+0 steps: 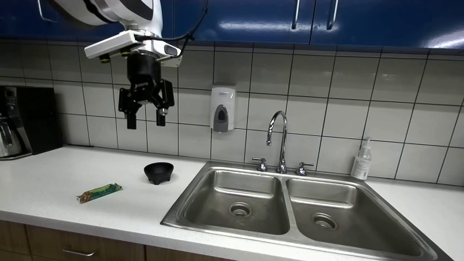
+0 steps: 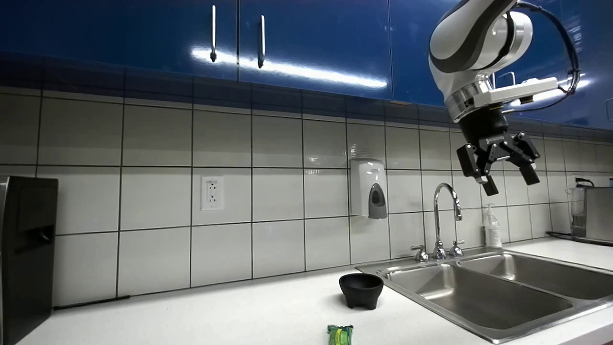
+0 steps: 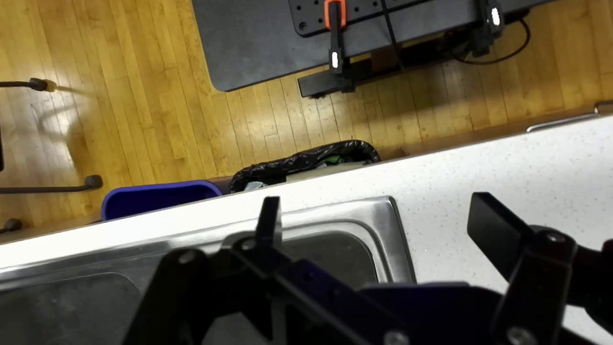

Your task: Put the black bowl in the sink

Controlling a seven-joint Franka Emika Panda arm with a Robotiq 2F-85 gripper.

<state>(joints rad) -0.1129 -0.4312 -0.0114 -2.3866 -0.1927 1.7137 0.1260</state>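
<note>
Small round black bowl: we see it standing upright on stubby feet on the long white countertop. In both exterior views it is to the left of the shiny steel double sink and near it.
Left basin of grey steel: this is the side of the sink closer to the bowl. We can see a round drain in its floor.
Black two-finger gripper: it is high up, well above the countertop, at the end of a white and black robot arm. Its fingers are spread wide, and we see white wall tiles through the gap.
Wrist view: we look past one black finger at the sink and past the other at the countertop.
Long thin green and brown packet: it lies on the countertop near the bowl, and the two are apart.
Curved shiny silver tap: it stands at the back of the sink, between two small silver handles.
White and grey soap box: we see it on the tiles, below the shiny blue cupboards.
Yellow wooden floor: in the wrist view we see it past the countertop's edge, with a dark blue bin and a black bin bag.
</note>
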